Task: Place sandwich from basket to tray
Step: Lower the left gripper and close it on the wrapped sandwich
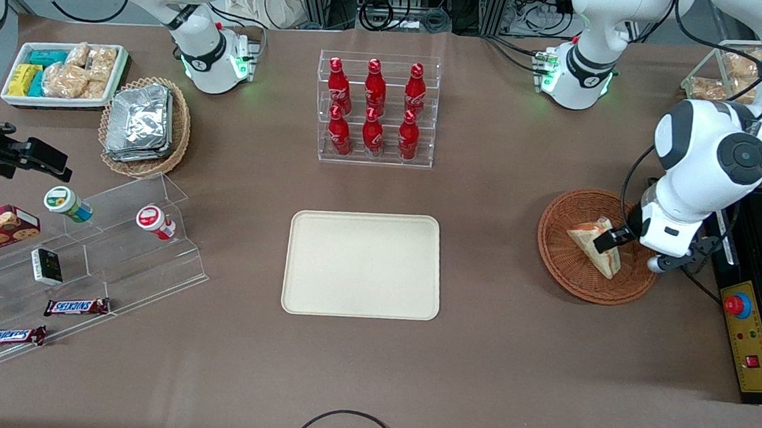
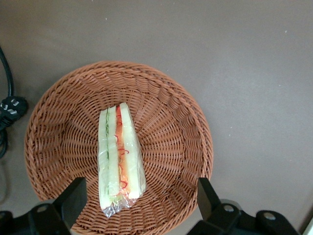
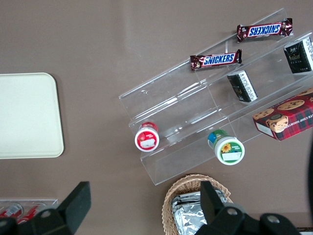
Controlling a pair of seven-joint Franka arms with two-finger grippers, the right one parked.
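Under the black-fingered gripper sits the basket, reddish-brown wicker woven in tight ribbed rings. The sandwich in the basket is pale white bread in glossy clear wrap, striped lengthwise with a thin green line and a red-orange one with curly red shreds. The arm above the gripper is white with dark grey joint caps. Away from the gripper toward the parked arm's end, the tray is plain cream-beige, unpatterned. The tabletop all round is a flat dull brown. The bottles in the clear rack are bright red with white lettering.
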